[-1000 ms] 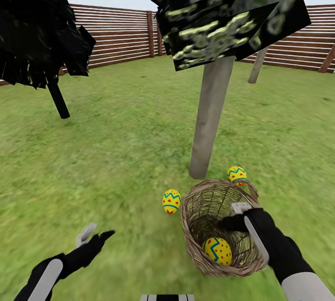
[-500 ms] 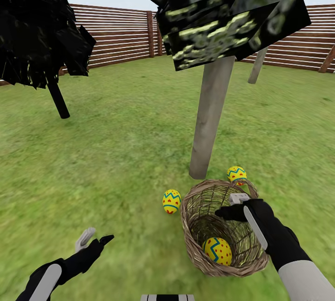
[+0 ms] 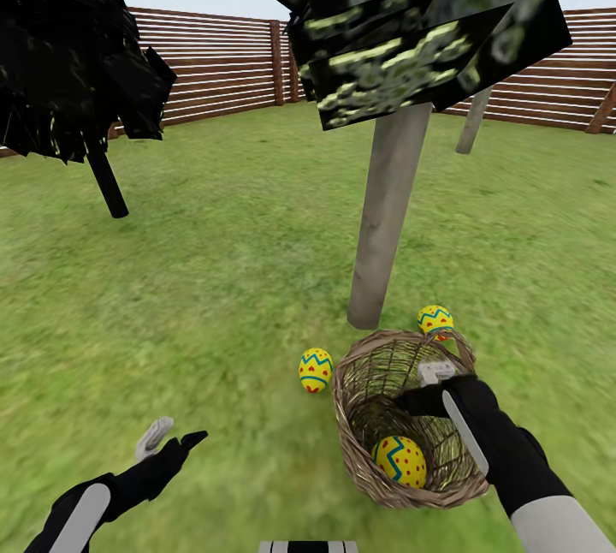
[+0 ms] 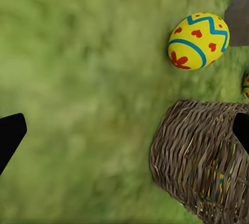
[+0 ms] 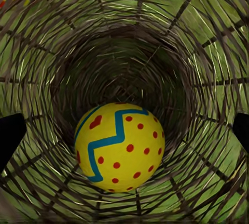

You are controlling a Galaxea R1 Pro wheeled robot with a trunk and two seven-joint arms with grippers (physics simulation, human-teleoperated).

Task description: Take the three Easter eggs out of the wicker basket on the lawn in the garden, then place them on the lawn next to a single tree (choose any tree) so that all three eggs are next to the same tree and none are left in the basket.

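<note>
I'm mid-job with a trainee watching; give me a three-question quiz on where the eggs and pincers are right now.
1. How many yellow zigzag-striped Easter eggs lie outside the tan woven wicker basket?
2. True or false: the right pincer grips an egg.
3. Which arm's pincer is over the basket mouth: A left, B right?

Key:
1. Two: one egg on the green lawn left of the basket, another behind it by the pale grey trunk; a third lies inside.
2. False; it is open.
3. B; the left pincer hangs open over grass.

My two arms are white at the forearm, black toward the wrist. The left gripper has one pale grey finger, one black; the right gripper likewise.
</note>
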